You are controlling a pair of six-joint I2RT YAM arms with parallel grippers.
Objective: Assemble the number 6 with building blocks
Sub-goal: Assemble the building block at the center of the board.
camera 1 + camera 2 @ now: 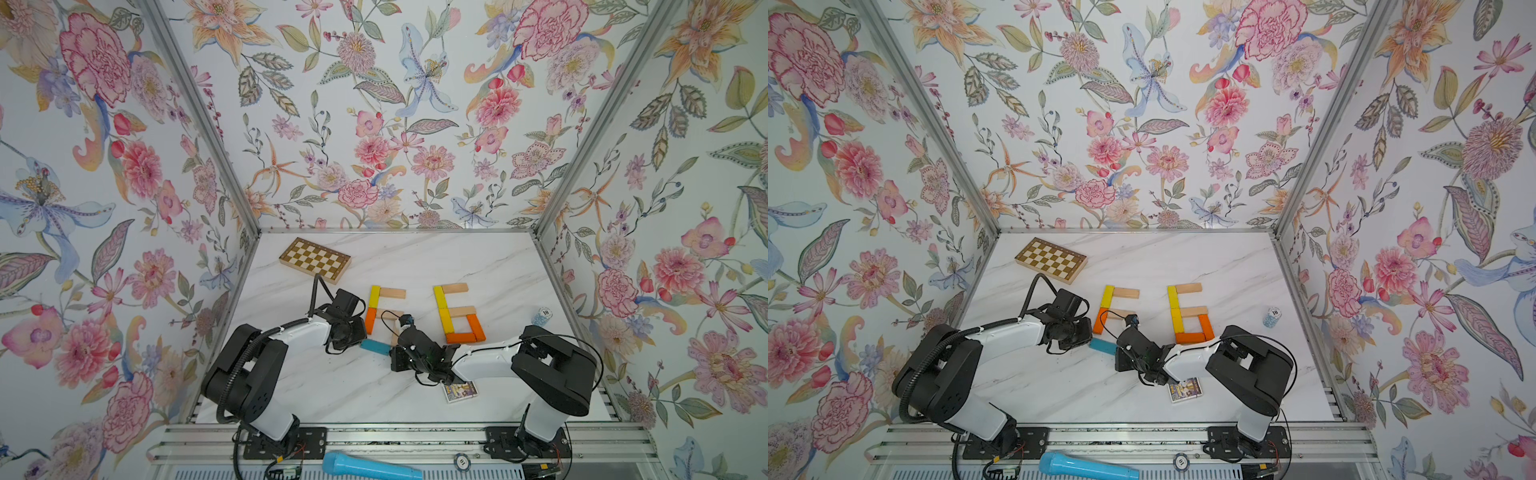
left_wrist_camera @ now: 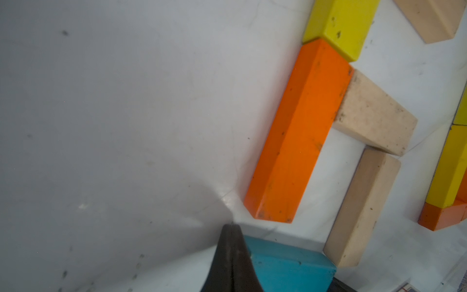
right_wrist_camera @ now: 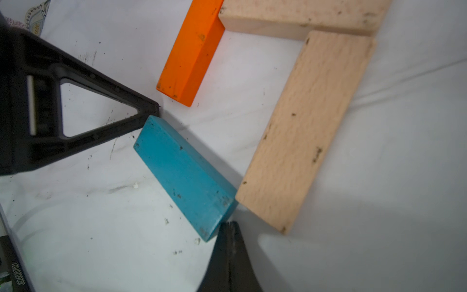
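A white, marble-veined desk (image 1: 478, 257) sits between walls (image 1: 374, 104) papered with flowers, with a chequered board (image 1: 314, 259) at its far left. Smooth, flat wooden planks lie on it. They form a finished 6 (image 1: 446, 320) in yellow, beige and orange, and to its left an unfinished 6 (image 1: 370, 321). At the foot of that one lies a scuffed teal block (image 3: 182, 174), askew, one corner against a bare beige plank (image 3: 310, 121). The left gripper (image 2: 230, 228) and right gripper (image 3: 230, 226), both closed and empty, have their tips at the teal block's two ends.
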